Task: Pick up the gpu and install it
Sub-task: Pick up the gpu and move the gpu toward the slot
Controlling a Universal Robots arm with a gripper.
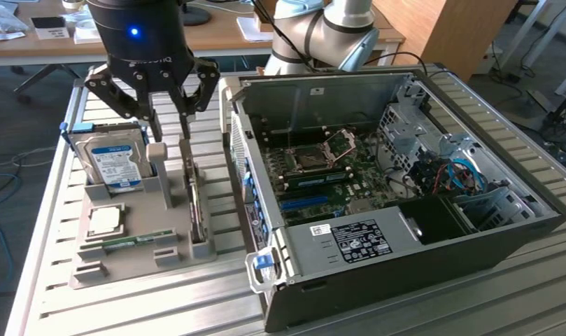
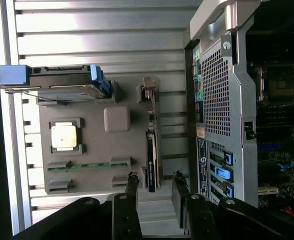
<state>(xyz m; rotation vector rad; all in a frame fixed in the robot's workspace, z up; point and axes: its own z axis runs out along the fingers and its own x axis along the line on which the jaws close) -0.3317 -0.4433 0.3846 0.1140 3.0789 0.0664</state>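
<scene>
Flanking gpu [image 2: 153,145] — hard drive [image 1: 112,162], open computer case [image 1: 310,101].

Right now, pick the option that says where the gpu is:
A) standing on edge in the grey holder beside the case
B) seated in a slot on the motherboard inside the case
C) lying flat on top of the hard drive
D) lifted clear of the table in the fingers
A: the gpu stands on edge in a slot of the grey holder, outside the computer case.

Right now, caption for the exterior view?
Open gripper above the gpu, upright in its holder beside the open case.
</scene>
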